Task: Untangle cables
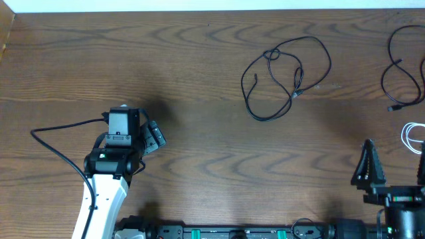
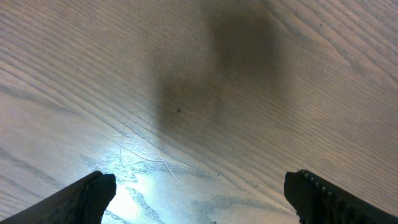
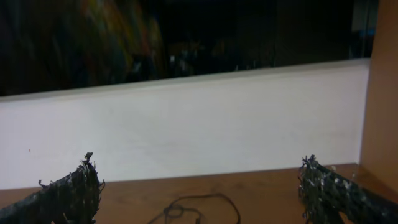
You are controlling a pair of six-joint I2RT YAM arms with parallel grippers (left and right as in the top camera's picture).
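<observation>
Cables [image 1: 295, 93] lie apart near the far and right edges of the table [image 1: 199, 139].

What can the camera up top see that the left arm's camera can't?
Only the overhead camera shows three cables: a looped black cable mid-table, a second black cable and a white cable at the right edge. Only the left wrist camera shows the wood grain up close, with a bright glare and a dark shadow. Both show the wooden table and the left pincer, open and holding nothing.
</observation>
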